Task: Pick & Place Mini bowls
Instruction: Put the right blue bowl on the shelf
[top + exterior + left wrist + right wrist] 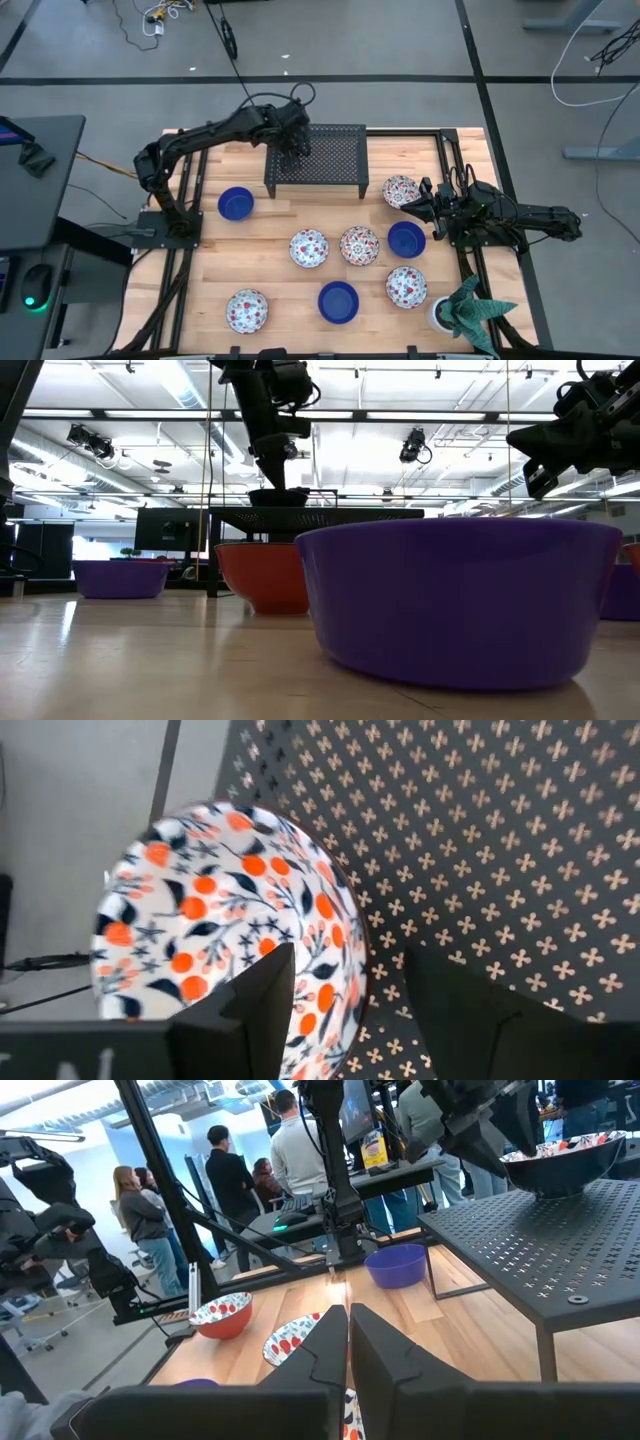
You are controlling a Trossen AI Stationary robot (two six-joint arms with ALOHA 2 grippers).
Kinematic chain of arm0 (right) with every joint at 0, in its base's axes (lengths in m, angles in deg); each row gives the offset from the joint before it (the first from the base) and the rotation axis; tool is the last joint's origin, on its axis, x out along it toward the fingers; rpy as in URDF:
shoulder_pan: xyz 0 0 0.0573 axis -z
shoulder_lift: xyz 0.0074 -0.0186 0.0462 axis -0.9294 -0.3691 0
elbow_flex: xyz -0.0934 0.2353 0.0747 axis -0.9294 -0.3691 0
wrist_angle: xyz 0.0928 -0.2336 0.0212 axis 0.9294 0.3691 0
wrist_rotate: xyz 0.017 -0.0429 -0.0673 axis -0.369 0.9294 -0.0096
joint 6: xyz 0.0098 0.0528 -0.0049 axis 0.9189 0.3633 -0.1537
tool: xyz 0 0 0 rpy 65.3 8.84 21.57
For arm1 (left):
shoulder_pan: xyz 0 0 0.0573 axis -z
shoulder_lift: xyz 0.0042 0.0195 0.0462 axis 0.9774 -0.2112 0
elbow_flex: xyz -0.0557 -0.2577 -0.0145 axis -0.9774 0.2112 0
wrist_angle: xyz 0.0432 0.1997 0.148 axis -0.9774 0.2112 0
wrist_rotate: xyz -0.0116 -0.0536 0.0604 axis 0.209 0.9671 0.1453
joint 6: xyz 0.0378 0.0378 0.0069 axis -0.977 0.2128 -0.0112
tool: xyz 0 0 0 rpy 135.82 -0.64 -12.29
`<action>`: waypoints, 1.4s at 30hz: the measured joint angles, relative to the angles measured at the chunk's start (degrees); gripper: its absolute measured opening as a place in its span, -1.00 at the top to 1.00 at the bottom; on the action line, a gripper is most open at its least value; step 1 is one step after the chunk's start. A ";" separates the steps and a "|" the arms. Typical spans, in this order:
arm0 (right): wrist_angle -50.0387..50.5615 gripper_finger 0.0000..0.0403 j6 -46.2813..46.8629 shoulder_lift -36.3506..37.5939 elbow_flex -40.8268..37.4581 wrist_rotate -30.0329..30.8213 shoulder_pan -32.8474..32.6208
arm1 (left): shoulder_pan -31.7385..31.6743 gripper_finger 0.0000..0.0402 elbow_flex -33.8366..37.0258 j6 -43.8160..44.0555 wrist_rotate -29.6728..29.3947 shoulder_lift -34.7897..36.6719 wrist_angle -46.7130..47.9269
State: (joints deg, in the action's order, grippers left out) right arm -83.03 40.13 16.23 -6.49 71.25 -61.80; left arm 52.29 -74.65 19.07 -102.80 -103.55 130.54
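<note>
Your left gripper (345, 1010) has its fingers spread apart, one on each side of the rim of a flowered bowl (225, 915). They do not look like they are pinching it, though the close view makes that hard to be sure of. That bowl sits on top of the black metal rack (315, 160), near the rack's back left corner. Your right gripper (348, 1342) has its fingers pressed together and holds nothing. It hangs over the right part of the wooden table (270, 300), just beside another flowered bowl (401, 190).

The other mini bowls sit on the table. A blue bowl (236, 204) is by the left arm's base. Two flowered bowls (309, 248) and a blue one are in a row in the middle. Three more sit nearer the front. A white pot with a green plant (468, 310) stands at the front right corner.
</note>
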 joint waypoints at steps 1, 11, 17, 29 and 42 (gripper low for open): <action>0.00 0.90 0.02 0.00 0.00 0.00 0.00 | 0.00 0.03 -0.75 0.00 0.02 0.00 0.51; 0.00 0.90 0.02 0.00 0.00 0.01 0.00 | -0.04 0.03 -13.59 0.83 4.40 0.49 8.20; 0.02 0.90 0.02 0.00 -0.02 0.03 -0.01 | -1.52 0.03 -15.61 2.59 15.32 7.62 6.03; 0.01 0.90 0.02 0.02 0.00 0.02 -0.01 | 0.89 0.20 8.28 8.95 19.45 34.08 -11.34; 0.00 0.90 0.01 0.01 0.00 0.02 -0.02 | 15.55 0.33 45.79 20.90 18.01 59.14 -39.42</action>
State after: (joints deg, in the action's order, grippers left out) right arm -83.03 40.14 16.24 -6.49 71.27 -61.82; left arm 67.84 -28.85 39.97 -84.79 -44.42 91.12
